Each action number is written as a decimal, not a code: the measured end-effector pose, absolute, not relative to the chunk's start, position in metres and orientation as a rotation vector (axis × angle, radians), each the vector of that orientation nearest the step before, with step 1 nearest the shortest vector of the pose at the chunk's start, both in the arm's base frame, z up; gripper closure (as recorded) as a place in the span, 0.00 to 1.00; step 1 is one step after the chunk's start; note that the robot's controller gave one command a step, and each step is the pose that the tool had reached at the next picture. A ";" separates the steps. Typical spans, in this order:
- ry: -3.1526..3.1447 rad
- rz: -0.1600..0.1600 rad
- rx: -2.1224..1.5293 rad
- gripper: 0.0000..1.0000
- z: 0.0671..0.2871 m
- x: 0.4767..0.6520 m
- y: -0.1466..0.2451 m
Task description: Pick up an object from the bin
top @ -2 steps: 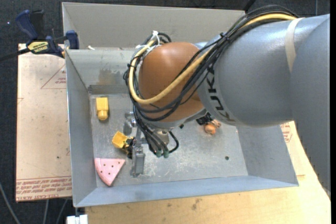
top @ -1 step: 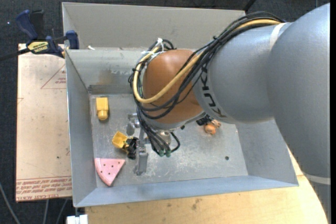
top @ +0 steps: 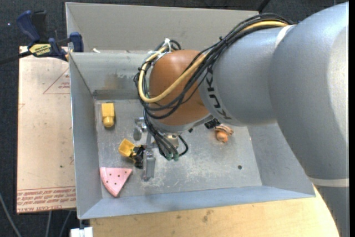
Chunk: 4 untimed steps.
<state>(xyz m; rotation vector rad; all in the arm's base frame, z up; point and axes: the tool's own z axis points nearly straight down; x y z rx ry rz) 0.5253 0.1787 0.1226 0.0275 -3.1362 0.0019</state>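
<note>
Claw (top: 146,157) of the single arm, seen from above, low over the floor of the grey metal bin (top: 84,136) in its near-left part. Whether the claw stands apart or together cannot be told, since the wrist above hides most of it. A small yellow-and-black piece (top: 129,149) lies on the floor just beside the claw, on its left; contact between the two cannot be judged.

Nearer still and to the left, a pink wedge with dark dots (top: 115,179) lies flat by the near-left corner, apart from the yellow-and-black piece. Farther back on the left, a yellow block (top: 108,114) rests close to the left wall. To the right of the claw, well apart from it, a small orange-tan lump (top: 222,134) lies toward the middle of the floor.

Above the claw sits the rounded orange cover (top: 175,89) on the wrist, wrapped by black and yellow cables (top: 145,94). The thick grey arm (top: 277,75) enters from the right.
</note>
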 end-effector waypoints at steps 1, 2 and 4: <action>-3.126 -0.001 -0.301 1.00 0.077 0.533 0.180; -3.126 -0.002 -0.301 1.00 0.077 0.533 0.180; -3.130 -0.002 -0.280 1.00 0.197 0.509 0.190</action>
